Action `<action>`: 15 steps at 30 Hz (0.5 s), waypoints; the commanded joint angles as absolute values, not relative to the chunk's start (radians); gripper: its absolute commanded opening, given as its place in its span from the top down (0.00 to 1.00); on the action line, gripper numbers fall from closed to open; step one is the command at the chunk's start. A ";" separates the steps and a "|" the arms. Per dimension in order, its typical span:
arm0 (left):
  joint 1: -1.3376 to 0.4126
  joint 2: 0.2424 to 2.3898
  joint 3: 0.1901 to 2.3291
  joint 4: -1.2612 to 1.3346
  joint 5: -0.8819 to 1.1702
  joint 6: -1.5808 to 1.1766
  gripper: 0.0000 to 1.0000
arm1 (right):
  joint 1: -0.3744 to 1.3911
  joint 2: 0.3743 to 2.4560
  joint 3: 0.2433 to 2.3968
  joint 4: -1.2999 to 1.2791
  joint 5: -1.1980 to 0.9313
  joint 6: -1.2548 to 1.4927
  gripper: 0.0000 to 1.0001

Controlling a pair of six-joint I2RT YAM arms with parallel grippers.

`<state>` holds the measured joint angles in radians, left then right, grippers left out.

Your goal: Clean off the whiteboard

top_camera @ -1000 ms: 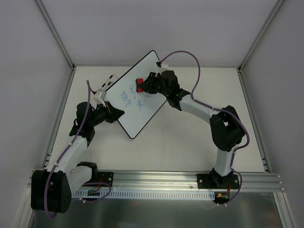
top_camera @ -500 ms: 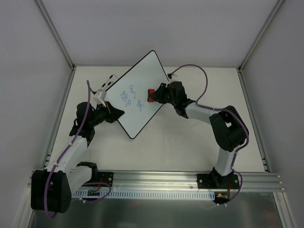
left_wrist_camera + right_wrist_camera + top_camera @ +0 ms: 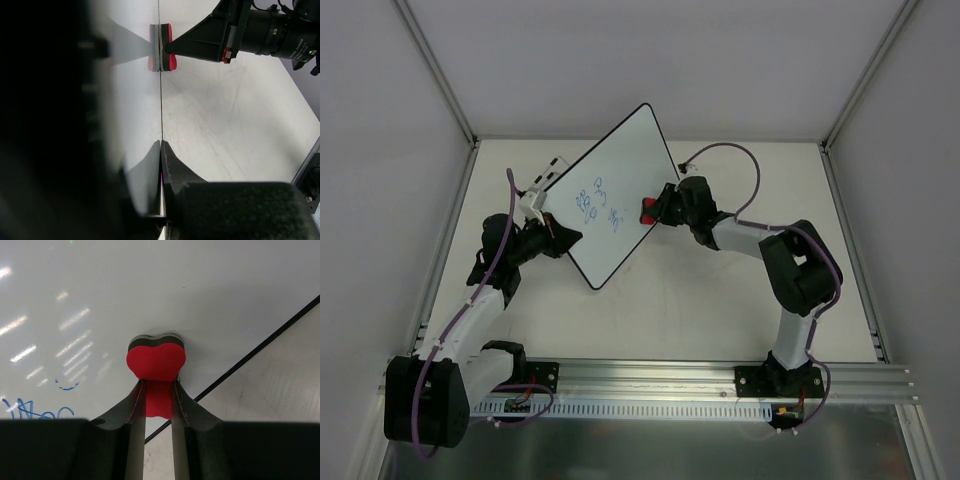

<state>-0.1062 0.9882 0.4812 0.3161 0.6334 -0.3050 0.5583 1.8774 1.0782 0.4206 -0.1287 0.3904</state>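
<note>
Tabletop (image 3: 720,300) carried the whiteboard (image 3: 620,160), judged stiff and slick; my left gripper (image 3: 563,240) clamped its rim (image 3: 260,345), my right gripper (image 3: 157,390) pinched the eraser (image 3: 156,360).

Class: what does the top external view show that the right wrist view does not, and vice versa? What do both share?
Only the top external view shows the left gripper gripping the whiteboard's edge and the board's full outline. Only the right wrist view shows the eraser's heart shape and dark felt layer against the board. Both show the right gripper shut on the red eraser near the board's rim, plus blue scribbles.
</note>
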 commanded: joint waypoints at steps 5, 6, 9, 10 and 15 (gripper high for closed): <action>-0.170 0.999 0.500 0.249 0.815 -0.279 1.00 | 0.657 1.864 1.256 0.430 -0.164 0.344 1.00; -0.172 0.999 0.500 0.249 0.812 -0.281 1.00 | 0.663 1.861 1.273 0.430 -0.169 0.336 1.00; -0.172 0.997 0.499 0.249 0.808 -0.279 1.00 | 0.669 1.856 1.333 0.426 -0.179 0.301 1.00; -0.172 0.997 0.500 0.249 0.808 -0.279 1.00 | 0.672 1.858 1.344 0.420 -0.179 0.292 1.00; -0.173 0.997 0.500 0.247 0.804 -0.278 1.00 | 0.672 1.874 1.351 0.419 -0.205 0.273 1.00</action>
